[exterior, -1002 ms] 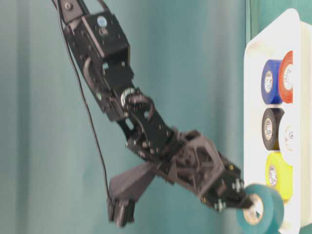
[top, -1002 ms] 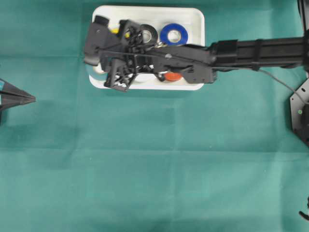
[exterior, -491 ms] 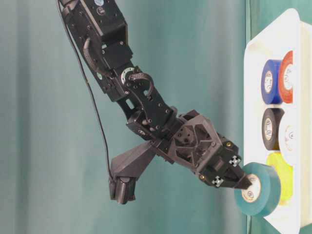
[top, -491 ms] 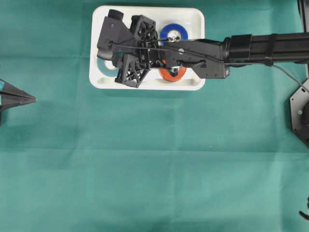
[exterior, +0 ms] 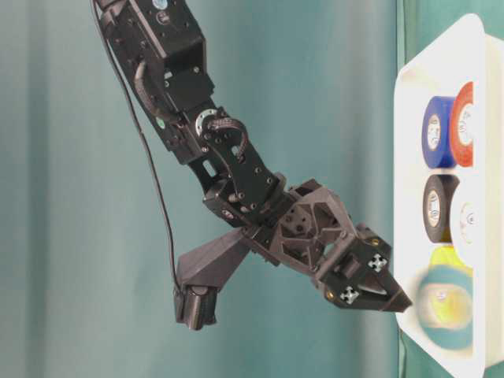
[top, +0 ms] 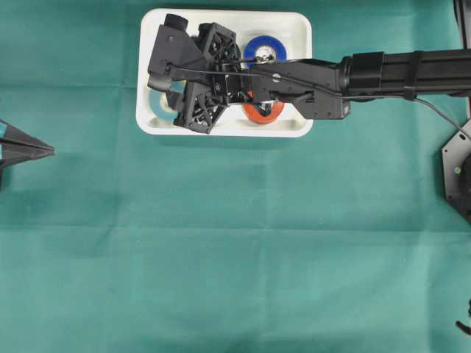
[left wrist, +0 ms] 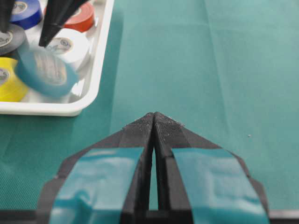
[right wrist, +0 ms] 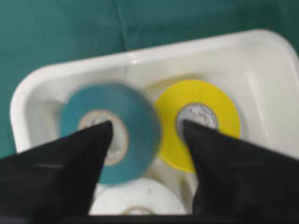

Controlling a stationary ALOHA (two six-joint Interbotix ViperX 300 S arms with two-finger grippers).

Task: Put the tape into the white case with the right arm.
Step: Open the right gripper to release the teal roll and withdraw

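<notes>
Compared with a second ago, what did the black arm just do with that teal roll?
The right pincer opened and let go of the teal tape roll, which is blurred, dropping into the white case beside the yellow roll. The other rolls, the case and the shut left pincer stayed put.
</notes>
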